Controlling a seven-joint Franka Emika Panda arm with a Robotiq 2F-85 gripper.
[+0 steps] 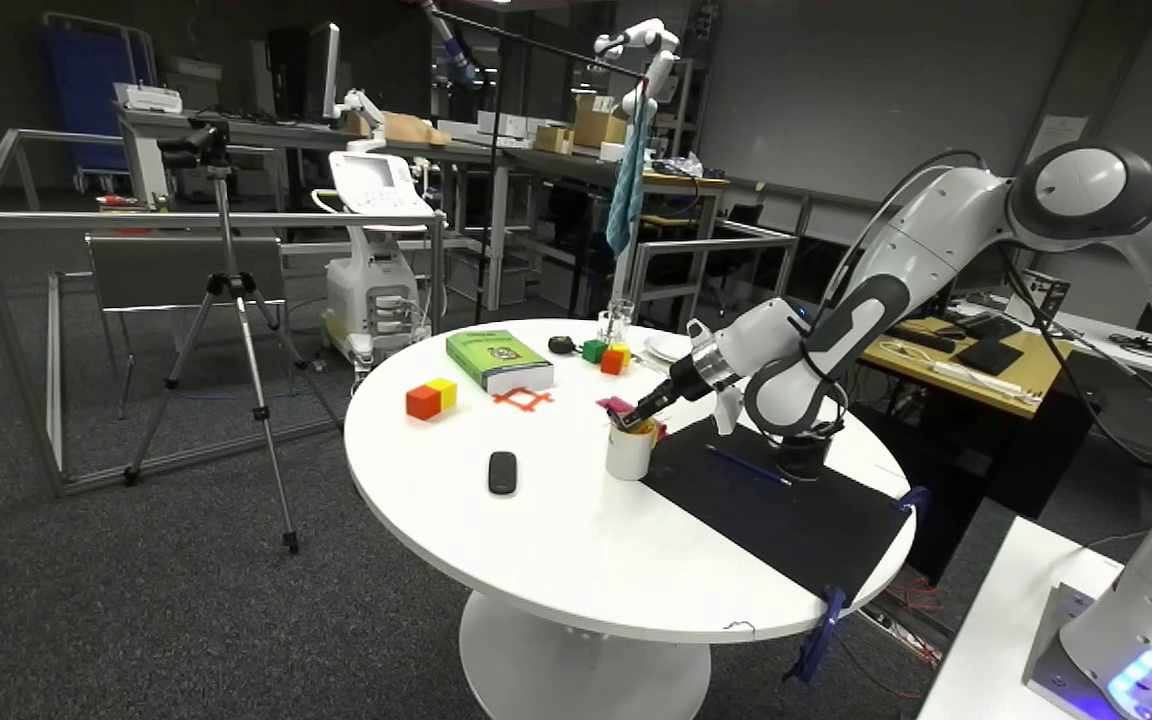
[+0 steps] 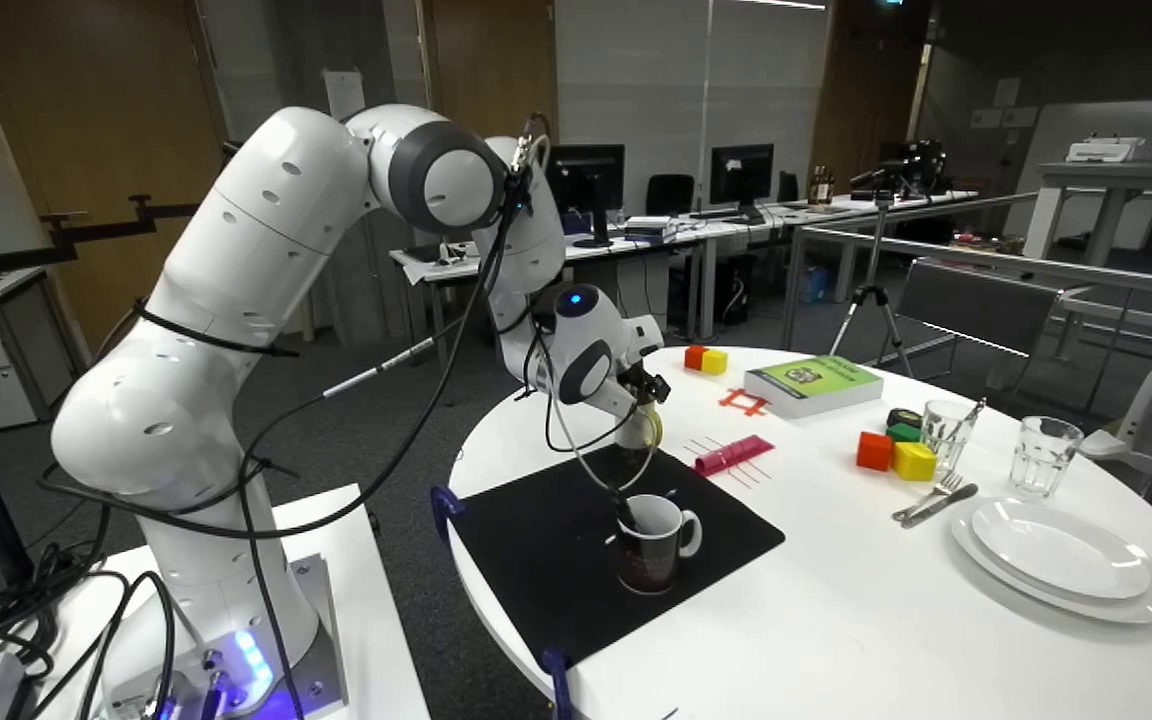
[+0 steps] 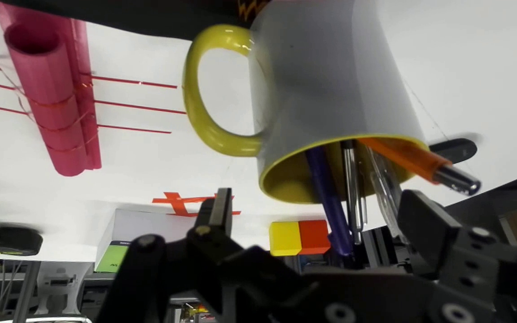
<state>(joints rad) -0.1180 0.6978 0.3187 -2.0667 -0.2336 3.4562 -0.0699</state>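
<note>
My gripper is open at the mouth of a white mug with a yellow handle and inside. The mug stands upright on the round table, seen in an exterior view. A purple pen, a silver pen, a clear pen and an orange pen stick out of it. The purple and silver pens lie between the fingers. The clear pen is close to one finger; I cannot tell whether they touch. In an exterior view the gripper points down at the mug rim.
A pink holder with thin red strips lies beside the mug. A dark mug stands on the black mat. A green book, red and yellow cubes, a black device, plates and glasses are around.
</note>
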